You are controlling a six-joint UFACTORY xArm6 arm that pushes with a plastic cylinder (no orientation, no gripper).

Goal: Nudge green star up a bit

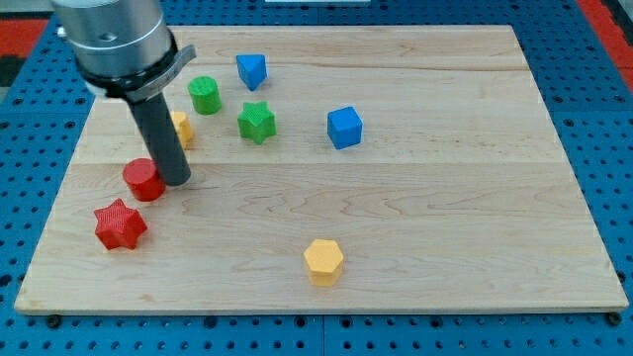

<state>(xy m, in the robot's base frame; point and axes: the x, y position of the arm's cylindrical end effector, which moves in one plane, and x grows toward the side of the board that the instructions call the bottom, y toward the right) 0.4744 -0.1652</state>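
The green star lies on the wooden board in the upper left-middle part of the view. My tip is down on the board well to the star's lower left, right beside the red cylinder. The rod partly hides a yellow block behind it. A green cylinder sits up and left of the star, and a blue block with a pointed shape sits above it.
A blue cube lies to the right of the star. A red star lies at the lower left. A yellow hexagon lies near the bottom edge. Blue pegboard surrounds the board.
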